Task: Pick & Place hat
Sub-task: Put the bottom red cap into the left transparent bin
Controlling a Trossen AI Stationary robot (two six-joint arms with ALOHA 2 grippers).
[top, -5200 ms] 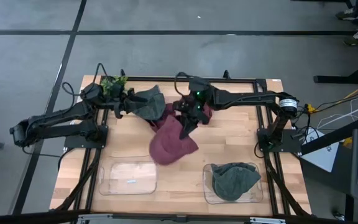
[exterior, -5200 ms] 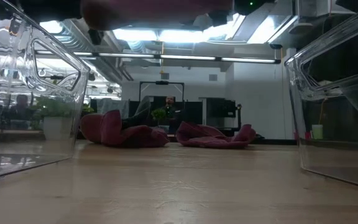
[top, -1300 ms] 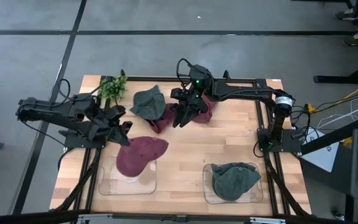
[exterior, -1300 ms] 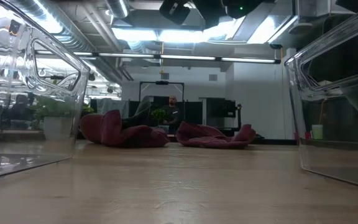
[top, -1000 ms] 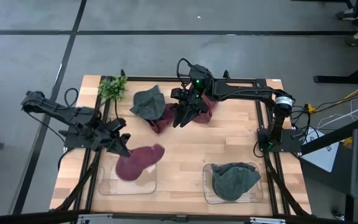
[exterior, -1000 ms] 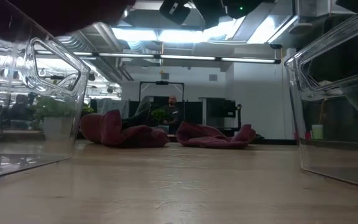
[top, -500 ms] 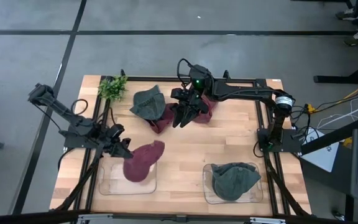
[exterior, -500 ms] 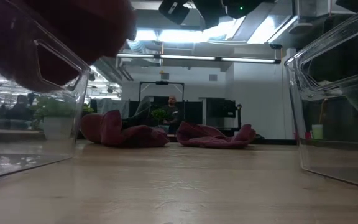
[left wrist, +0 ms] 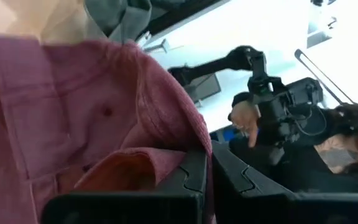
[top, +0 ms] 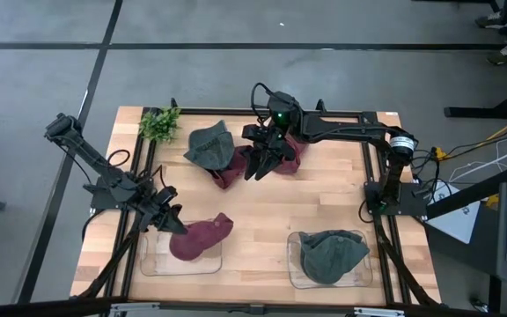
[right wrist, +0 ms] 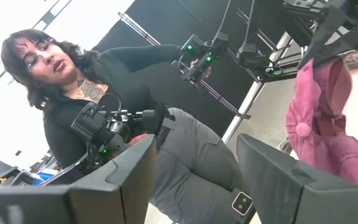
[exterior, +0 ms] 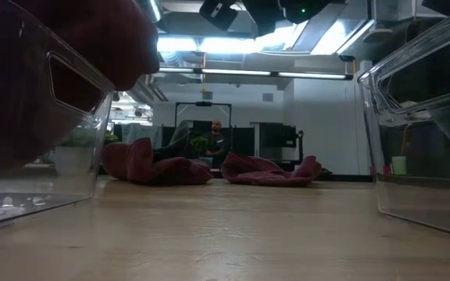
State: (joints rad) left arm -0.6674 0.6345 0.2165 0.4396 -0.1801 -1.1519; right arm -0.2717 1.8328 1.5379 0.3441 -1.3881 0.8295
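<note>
Maroon hat [top: 199, 239] hangs above the near-left clear bin [top: 152, 262], brim over its right rim, pinched by the closed left gripper [top: 173, 225]. Release now and it may drop onto the table. Right gripper [top: 255, 169] hangs open above the far hats [top: 227, 154].

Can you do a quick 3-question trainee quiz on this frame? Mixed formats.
1. True or false: the left claw is shut on the maroon hat.
2. Which hat lies in the right clear bin? A) maroon B) grey-green hat C) none
3. Fill in: the right claw hangs open over the far hat pile, holding ____.

Key: 1 true. 2 B. 3 nothing.
</note>
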